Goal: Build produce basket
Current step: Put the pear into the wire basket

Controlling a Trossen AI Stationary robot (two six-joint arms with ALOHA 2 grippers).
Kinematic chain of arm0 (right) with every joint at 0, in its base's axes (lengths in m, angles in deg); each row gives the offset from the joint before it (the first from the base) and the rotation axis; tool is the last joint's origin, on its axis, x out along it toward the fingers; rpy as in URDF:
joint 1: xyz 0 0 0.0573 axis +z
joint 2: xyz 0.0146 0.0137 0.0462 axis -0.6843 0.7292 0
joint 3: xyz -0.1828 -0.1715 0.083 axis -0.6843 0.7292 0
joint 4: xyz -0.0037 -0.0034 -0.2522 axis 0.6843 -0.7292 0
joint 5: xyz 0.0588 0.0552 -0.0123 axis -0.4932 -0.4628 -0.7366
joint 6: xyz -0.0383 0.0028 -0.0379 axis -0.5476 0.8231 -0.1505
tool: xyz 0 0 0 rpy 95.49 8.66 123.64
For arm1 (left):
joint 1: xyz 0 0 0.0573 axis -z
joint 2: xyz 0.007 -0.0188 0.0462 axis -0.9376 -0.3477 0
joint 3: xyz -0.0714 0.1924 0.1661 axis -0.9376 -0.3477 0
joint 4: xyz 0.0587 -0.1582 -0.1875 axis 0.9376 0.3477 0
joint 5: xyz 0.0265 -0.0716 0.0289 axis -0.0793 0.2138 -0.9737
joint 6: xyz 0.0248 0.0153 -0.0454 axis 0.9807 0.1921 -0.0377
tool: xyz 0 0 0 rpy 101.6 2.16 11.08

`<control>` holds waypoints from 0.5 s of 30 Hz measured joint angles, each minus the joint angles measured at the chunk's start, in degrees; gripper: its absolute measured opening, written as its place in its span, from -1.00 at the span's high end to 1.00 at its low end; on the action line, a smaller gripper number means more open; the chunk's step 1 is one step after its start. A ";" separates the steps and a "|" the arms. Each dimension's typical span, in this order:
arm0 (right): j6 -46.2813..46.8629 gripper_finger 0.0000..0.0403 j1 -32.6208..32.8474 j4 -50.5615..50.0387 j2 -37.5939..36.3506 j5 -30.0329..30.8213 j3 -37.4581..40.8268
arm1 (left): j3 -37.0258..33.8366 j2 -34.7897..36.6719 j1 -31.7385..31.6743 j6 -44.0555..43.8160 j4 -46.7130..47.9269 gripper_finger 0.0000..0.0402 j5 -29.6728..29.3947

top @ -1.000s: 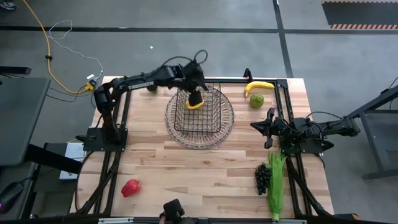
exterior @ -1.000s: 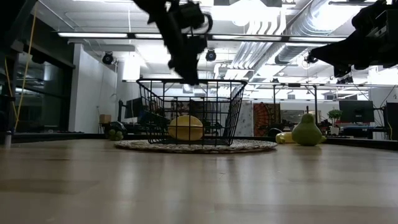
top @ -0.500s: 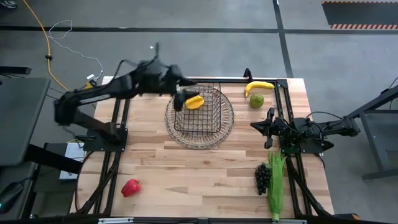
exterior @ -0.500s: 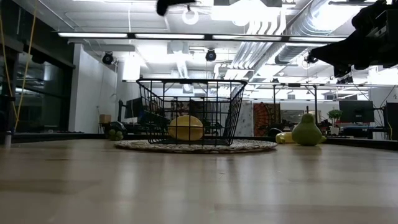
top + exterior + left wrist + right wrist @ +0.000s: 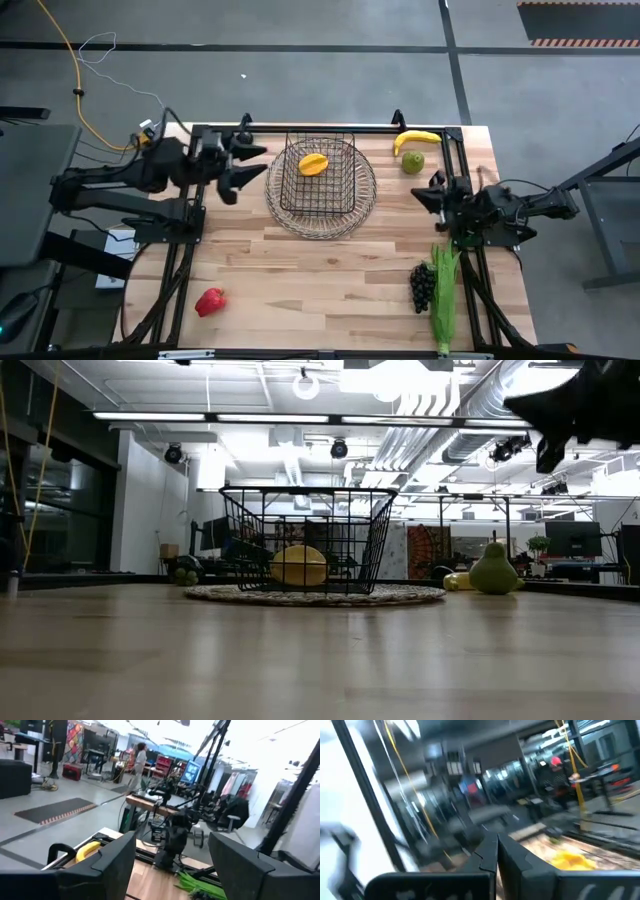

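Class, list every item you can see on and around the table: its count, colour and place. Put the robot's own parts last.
basket: 1, dark wire, table's far middle
orange fruit: 1, yellow-orange, inside the basket
banana: 1, yellow, far right of the table
pear: 1, green, just in front of the banana
grapes: 1 bunch, dark, near right
corn: 1, green, beside the grapes on their right
pepper: 1, red, near left
table: 1, light wood
left claw: 1, dark, open, left of the basket
right claw: 1, dark, shut, right of the basket, below the pear
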 joint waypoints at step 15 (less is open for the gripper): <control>8.95 1.00 -0.01 9.72 0.31 3.42 -0.54 | -14.39 6.41 2.48 -5.35 -7.75 -0.02 -1.18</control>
